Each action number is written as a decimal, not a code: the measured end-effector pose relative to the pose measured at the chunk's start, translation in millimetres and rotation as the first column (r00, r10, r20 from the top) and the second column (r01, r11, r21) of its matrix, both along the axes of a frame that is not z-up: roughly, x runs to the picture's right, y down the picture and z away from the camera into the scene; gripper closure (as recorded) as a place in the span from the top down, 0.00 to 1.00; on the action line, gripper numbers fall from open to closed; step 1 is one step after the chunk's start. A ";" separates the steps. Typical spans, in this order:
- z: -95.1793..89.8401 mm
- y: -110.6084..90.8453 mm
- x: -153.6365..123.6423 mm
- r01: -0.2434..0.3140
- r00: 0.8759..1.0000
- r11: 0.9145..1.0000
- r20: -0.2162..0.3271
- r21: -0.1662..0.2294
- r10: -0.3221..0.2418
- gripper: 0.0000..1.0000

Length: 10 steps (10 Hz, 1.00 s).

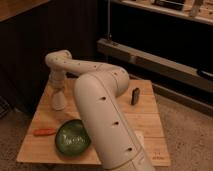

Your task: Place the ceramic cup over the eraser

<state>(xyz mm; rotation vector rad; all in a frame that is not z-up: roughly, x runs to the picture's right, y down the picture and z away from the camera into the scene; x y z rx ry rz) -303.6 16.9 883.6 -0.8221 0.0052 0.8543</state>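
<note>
— Well, how much of the job could be counted as done?

— Very little, it was judged. Nearest on the counter (150, 125), a green bowl (72, 136) was seen, with a slim orange object (45, 132) just beside it on the left. Neither was being handled.

— And the ceramic cup?

— The ceramic cup (58, 101) was found farther back, near the left edge of the counter, standing as a pale tapered shape. The hand (57, 89) was placed directly above it, at or touching its top, at the end of the white arm (100, 107). Whether the hand was spread or pressed onto the cup could not be told.

— Was the eraser covered?

— No. A small dark block (135, 96), taken to be the eraser, was seen standing toward the far right of the counter, well apart from the cup and uncovered. The carry across and the lowering of the cup over that block were judged to be left.

— Was any writing or brand made out?

— None was read. No label was made out on the cup, bowl or arm, nor on the metal rail (150, 59) behind the counter.
</note>
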 end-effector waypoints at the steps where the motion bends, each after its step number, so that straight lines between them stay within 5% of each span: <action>1: -0.1 0.0 0.0 0.000 1.000 1.000 0.000 0.000 0.000 0.02; 4: -12.6 -11.4 -2.2 0.024 1.000 1.000 -0.019 0.004 -0.024 0.02; 8: -73.3 -51.2 10.6 0.032 0.999 0.999 -0.041 0.022 -0.032 0.02; 10: -94.3 -52.8 36.4 0.019 0.997 1.000 -0.074 0.023 -0.018 0.02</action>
